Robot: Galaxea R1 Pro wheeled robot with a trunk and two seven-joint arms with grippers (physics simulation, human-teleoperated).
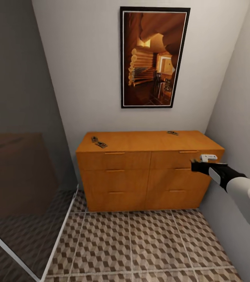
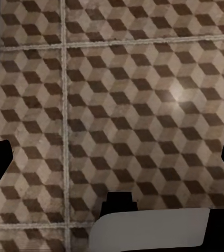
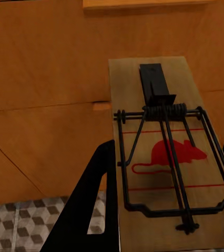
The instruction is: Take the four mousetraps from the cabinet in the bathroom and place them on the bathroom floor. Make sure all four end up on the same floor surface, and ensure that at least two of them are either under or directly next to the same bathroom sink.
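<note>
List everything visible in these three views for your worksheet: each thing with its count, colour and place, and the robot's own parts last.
cabinet: one, orange-brown, against the back wall.
mousetraps on the cabinet top: three, two at its left end, one near its right end.
held mousetrap: one, pale wood, red mouse print, in the right gripper.
framed picture: one, black frame, above the cabinet.
bathroom floor: cube-pattern tiles, brown and beige.
glass partition: one, left.
right gripper: black, before the cabinet's right drawers.
left gripper: black, open over tiles.
</note>
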